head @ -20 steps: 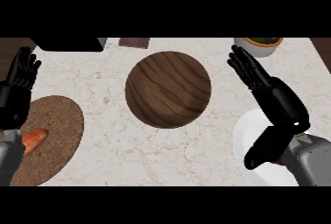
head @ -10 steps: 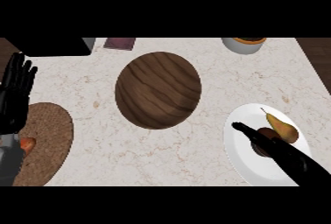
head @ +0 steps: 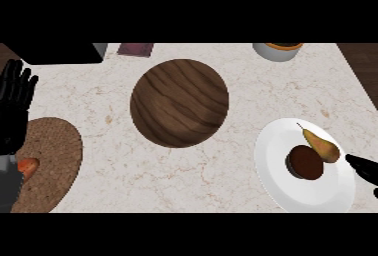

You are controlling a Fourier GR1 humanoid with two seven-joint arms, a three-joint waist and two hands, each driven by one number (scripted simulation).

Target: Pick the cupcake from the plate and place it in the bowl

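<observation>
right hand (head: 365,170) now off round cupcake (head: 304,162)

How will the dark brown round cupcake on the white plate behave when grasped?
The dark brown round cupcake looks squat, so unlikely to tip or roll. The yellow-brown pear close beside it looks rounded and might roll if nudged.

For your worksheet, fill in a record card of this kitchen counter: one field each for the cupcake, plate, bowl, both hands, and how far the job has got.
cupcake: dark brown, on the plate, beside a pear
plate: white, right side of the counter
bowl: wooden, mid-counter, no cupcake in it
left hand: open, resting at left edge
right hand: mostly out of view, at the plate's right rim, apart from the cupcake
progress: cupcake not yet picked up
</observation>
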